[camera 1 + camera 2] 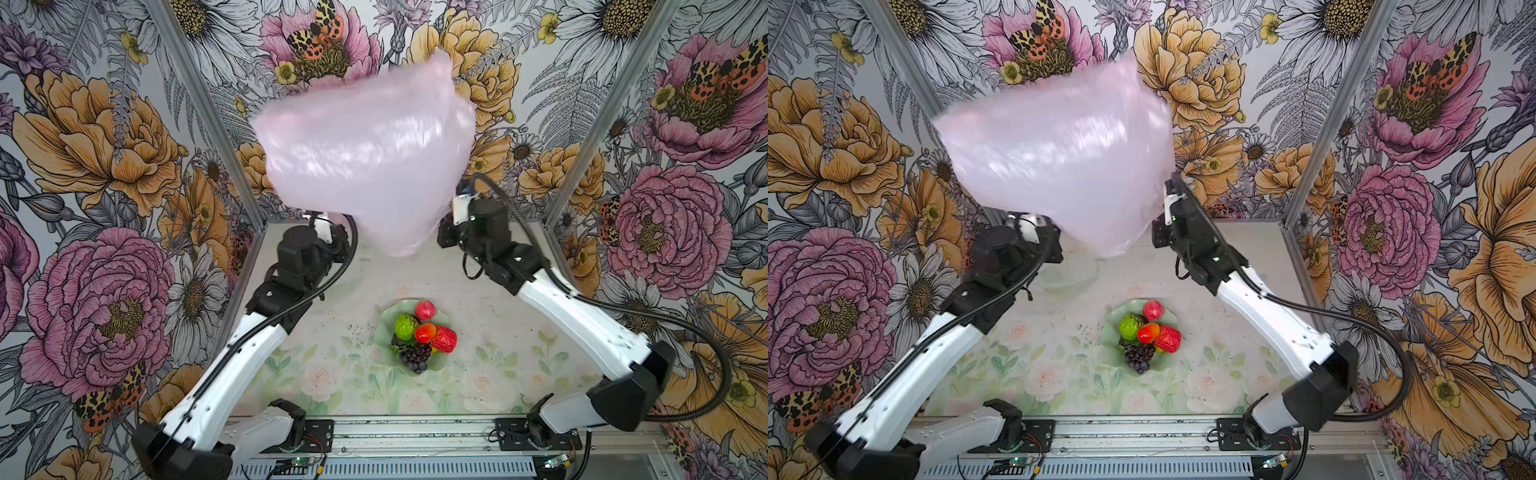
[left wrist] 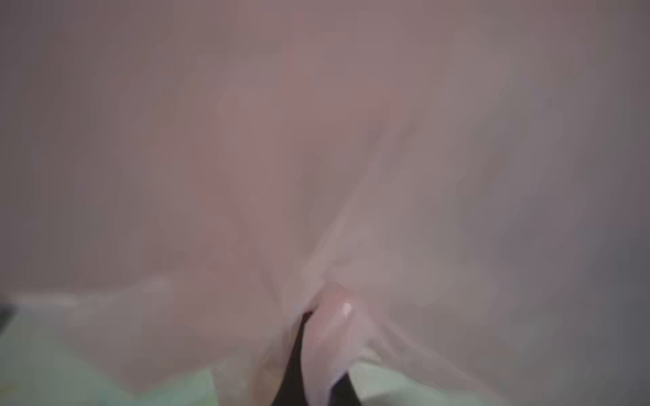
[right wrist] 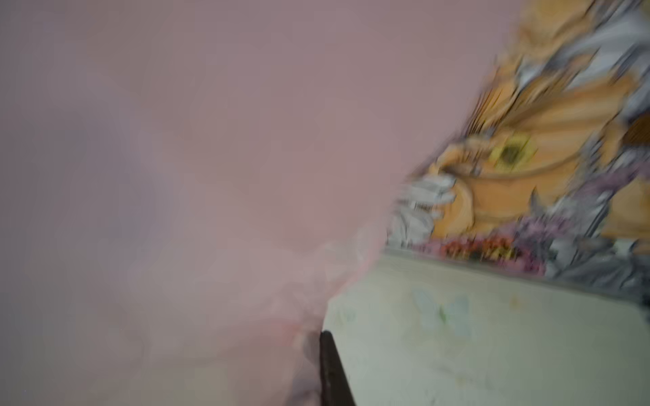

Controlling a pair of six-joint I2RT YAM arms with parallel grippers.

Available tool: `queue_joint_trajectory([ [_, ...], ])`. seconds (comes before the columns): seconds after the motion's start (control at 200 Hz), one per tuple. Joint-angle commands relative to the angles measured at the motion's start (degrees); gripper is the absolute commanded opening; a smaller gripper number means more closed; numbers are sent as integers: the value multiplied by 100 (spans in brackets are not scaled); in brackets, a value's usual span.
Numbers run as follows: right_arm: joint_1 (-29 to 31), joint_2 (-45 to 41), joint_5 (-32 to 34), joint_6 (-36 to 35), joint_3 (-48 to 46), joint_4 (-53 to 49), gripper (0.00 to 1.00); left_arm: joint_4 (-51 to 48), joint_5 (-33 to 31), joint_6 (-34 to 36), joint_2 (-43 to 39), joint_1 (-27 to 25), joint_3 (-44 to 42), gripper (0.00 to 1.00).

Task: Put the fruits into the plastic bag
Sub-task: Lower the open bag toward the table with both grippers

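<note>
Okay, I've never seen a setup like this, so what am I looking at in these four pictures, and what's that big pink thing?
These are two white robot arms, each ending in a pincer. Two pictures look down from two overhead cameras; the two blurry ones come from wrist cameras. The pink thing is a thin plastic bag, held up above the table. The left pincer is shut on its bunched film; the right pincer seems to grip it too, though only one finger shows. A pale green dish holds the toy fruits, none bagged yet.
</note>
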Motion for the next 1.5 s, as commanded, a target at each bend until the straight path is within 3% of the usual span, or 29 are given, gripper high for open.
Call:
queue_joint_trajectory([
  [0.0,-58,-297,-228,812,-150,-732,0,-916,727,-881,-126,64,-458,0],
  [0.11,-144,-288,-224,597,232,-731,0,-847,534,-928,-462,182,-315,0],
  [0.29,-320,42,-329,350,1077,-706,0,-869,1060,-1101,-290,831,544,0],
  [0.47,-387,681,-336,-89,3121,-705,0,-927,1634,-1288,508,1367,2404,0],
  [0.64,-301,1062,-395,-477,5797,-689,0,-947,1538,-1150,800,1240,4597,0],
  [0.735,-117,1141,-424,-902,6905,-646,0,-909,945,-258,596,682,5358,0],
  [0.806,8,1033,-455,-1080,7095,-535,0,-774,444,467,317,172,5472,0],
  [0.936,182,456,-505,-1190,5910,17,0,-435,-7,1009,-341,-244,4749,0],
  [1.081,177,-224,-131,-801,3124,962,0,-75,-485,1256,-1194,-278,2686,0],
  [1.166,100,-34,-64,22,1763,644,0,-199,-763,1005,-1424,-109,1274,0],
  [1.251,-15,528,-649,808,895,83,0,-559,125,-137,-1313,673,-118,0],
  [1.361,-31,725,-865,961,391,42,0,-994,1344,-1290,-1211,1639,-1385,0],
  [1.491,-177,673,-897,673,778,34,0,-1080,1319,-1655,-2286,1829,-1821,0],
])
